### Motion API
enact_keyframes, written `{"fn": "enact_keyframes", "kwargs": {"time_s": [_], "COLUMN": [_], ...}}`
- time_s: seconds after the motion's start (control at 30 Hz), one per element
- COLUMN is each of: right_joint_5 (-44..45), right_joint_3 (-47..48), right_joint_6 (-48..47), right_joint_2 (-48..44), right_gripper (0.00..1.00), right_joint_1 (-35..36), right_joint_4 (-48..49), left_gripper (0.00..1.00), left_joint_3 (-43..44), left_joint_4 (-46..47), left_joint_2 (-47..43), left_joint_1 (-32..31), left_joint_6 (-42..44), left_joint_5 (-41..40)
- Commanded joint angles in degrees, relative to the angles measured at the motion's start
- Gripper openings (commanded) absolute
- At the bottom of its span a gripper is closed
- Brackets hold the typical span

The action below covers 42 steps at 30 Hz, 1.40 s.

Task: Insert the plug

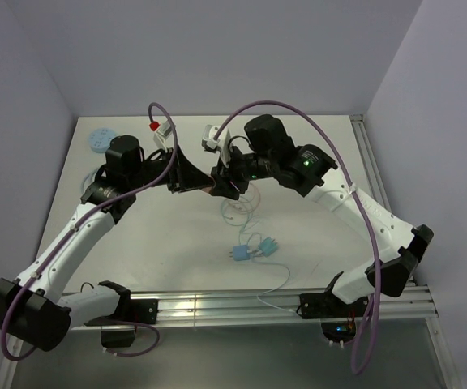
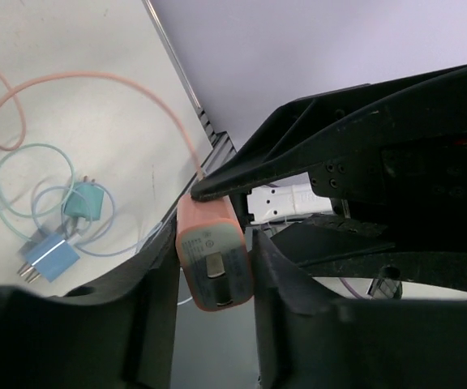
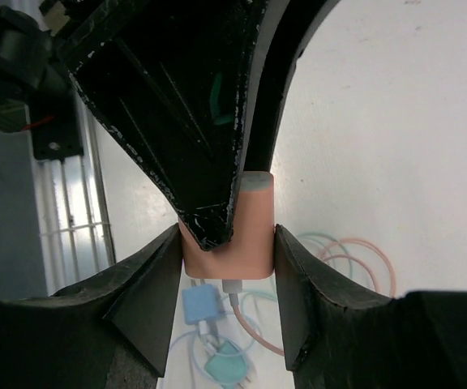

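Above the middle of the table both grippers meet on one orange plug [image 2: 215,255]. In the left wrist view its labelled prong face points at the camera, and my left gripper [image 2: 215,243] presses it on both sides. Seen from the right wrist, my right gripper [image 3: 227,235] is shut on the same plug [image 3: 250,235], with a black left finger [image 3: 209,162] lying across the plug's top. An orange cable [image 3: 254,324] hangs from its underside. In the top view the left gripper [image 1: 197,177] and right gripper [image 1: 221,182] hide most of the plug.
A blue plug [image 1: 239,253] and a teal plug [image 1: 269,243] lie on the table with looped thin cables below the grippers. Two white wrist cameras are mounted on the grippers: one with a red part [image 1: 162,130], one behind the right wrist [image 1: 211,138]. A rail [image 1: 242,308] runs along the near edge.
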Motion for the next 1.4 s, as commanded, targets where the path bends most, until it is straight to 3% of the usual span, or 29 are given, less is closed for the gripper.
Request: {"fn": "enact_keyframes", "kwargs": {"time_s": [0.0,0.03,0.1,0.13,0.2,0.23,0.33,0.47,0.7,0.8,0.87,1.03,1.1,1.27,1.37], "right_joint_5": [4.31,5.89,9.32,10.11,11.09,11.7,15.91,16.62,18.65,12.52,6.8,-1.38,-3.85,-1.92,-0.43], "right_joint_3": [0.97,0.53,-0.61,-1.05,-2.63,-3.24,-5.88,-11.14,-14.67,-17.65,-20.73,-30.82,-32.6,-35.41,-38.57], "right_joint_6": [1.53,2.23,3.81,4.26,5.92,6.89,11.63,20.23,31.65,38.7,45.35,60.4,65.6,70.17,71.84], "right_joint_2": [-0.49,-0.84,-1.2,-1.55,-2.16,-2.86,-4.44,-8.22,-15.25,-18.32,-19.91,-25.27,-26.16,-26.77,-26.34], "right_gripper": [0.0,0.01,0.13,0.24,0.28,0.43,0.63,0.79,0.88,0.88,0.87,0.71,0.66,0.64,0.71], "right_joint_1": [0.61,0.61,0.69,0.61,0.61,0.61,0.52,-1.67,-2.38,-2.47,-2.47,-2.3,-2.21,-0.02,0.52], "right_joint_4": [2.42,3.29,5.14,5.76,7.86,8.65,12.43,15.69,16.31,20.16,25.87,45.87,49.78,55.41,62.0], "left_gripper": [0.31,0.25,0.01,0.0,0.0,0.0,0.0,0.0,0.0,0.0,0.0,0.0,0.0,0.0,0.0], "left_joint_3": [0.77,0.68,0.68,0.59,-0.11,-0.29,-0.64,-0.73,-1.6,-3.71,-6.61,-11.09,-11.62,-12.85,-13.38], "left_joint_4": [2.45,2.62,2.19,2.1,3.59,3.68,4.3,4.03,6.49,10.51,14.91,22.56,23.19,23.98,25.3], "left_joint_2": [-0.63,-0.72,-0.81,-0.81,-1.07,-1.51,-2.74,-4.93,-9.41,-12.39,-14.94,-18.21,-19.53,-21.98,-21.9], "left_joint_1": [-0.38,-0.38,-0.38,-0.38,-0.38,-0.29,-0.29,-0.2,-0.2,-0.2,-0.2,-0.11,-0.2,-0.2,-0.2], "left_joint_6": [0.22,0.31,0.48,0.4,-0.31,-0.31,0.22,3.11,5.4,6.37,6.02,4.62,4.53,3.47,0.41], "left_joint_5": [1.87,1.96,2.13,1.96,1.96,1.35,-1.46,-6.81,-10.78,-11.4,-12.19,-11.93,-12.54,-15.0,-15.27]}}
